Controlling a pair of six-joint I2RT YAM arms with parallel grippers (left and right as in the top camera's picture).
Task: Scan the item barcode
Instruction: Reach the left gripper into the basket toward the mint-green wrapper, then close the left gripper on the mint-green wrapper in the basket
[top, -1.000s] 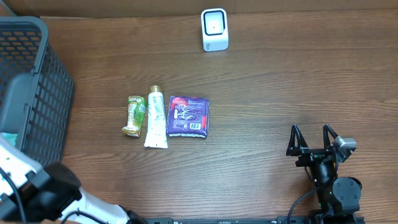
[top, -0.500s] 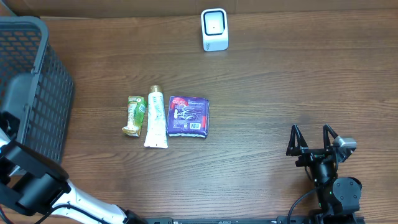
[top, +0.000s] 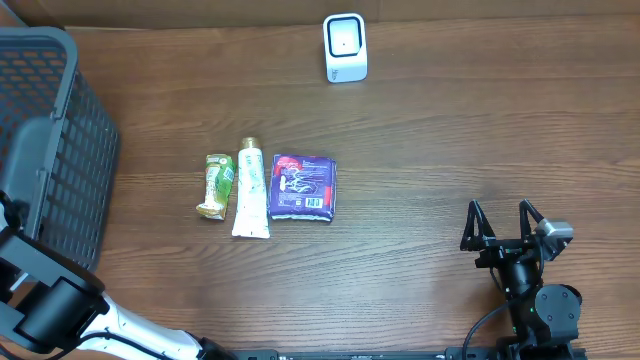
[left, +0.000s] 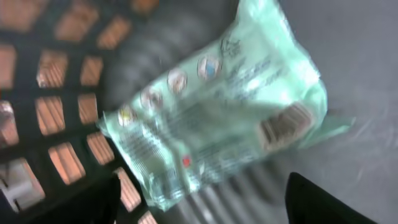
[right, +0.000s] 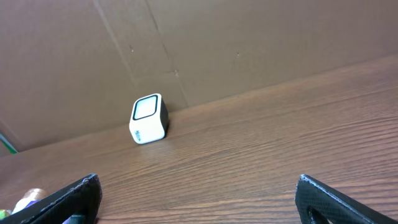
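Observation:
In the left wrist view a mint-green packet lies inside the dark basket, its barcode facing up. My left gripper is open just short of the packet, its dark fingertips wide apart and touching nothing. The white scanner stands at the table's far edge and also shows in the right wrist view as the scanner. My right gripper rests open and empty at the front right, where the right wrist view of the gripper shows bare wood between its jaws.
The grey mesh basket fills the left side, with my left arm reaching in from its near side. A small green packet, a toothpaste tube and a purple packet lie side by side mid-table.
My left arm has shifted leftward and lower at the basket's near side. A bit of teal at the left edge no longer shows. The right arm and the table items have not moved.

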